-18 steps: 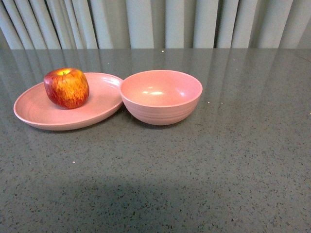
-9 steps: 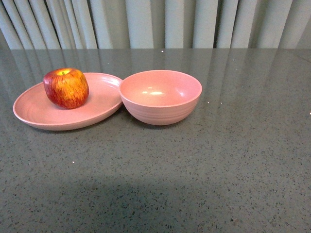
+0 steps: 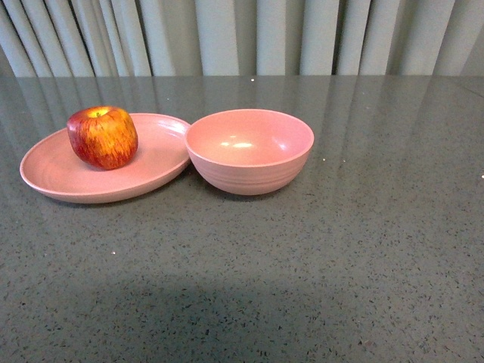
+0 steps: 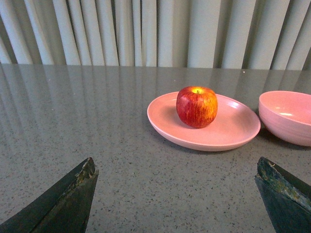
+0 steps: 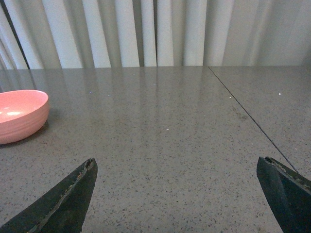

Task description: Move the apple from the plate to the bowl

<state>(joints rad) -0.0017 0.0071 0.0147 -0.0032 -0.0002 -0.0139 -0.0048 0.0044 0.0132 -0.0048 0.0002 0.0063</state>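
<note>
The red and yellow apple (image 3: 103, 136) sits upright on the shallow pink plate (image 3: 53, 175) at the left of the grey table. The deep pink bowl (image 3: 249, 150) stands empty just right of the plate, its side touching the plate's rim. In the left wrist view the apple (image 4: 197, 106) rests on the plate (image 4: 233, 131), with the bowl (image 4: 287, 116) at the edge. My left gripper (image 4: 176, 167) is open and empty, well short of the plate. My right gripper (image 5: 176, 167) is open and empty over bare table; its view shows the bowl (image 5: 19, 115). Neither gripper shows in the front view.
Grey-white curtains (image 3: 242, 36) hang behind the table's far edge. A thin seam (image 5: 248, 114) runs across the tabletop in the right wrist view.
</note>
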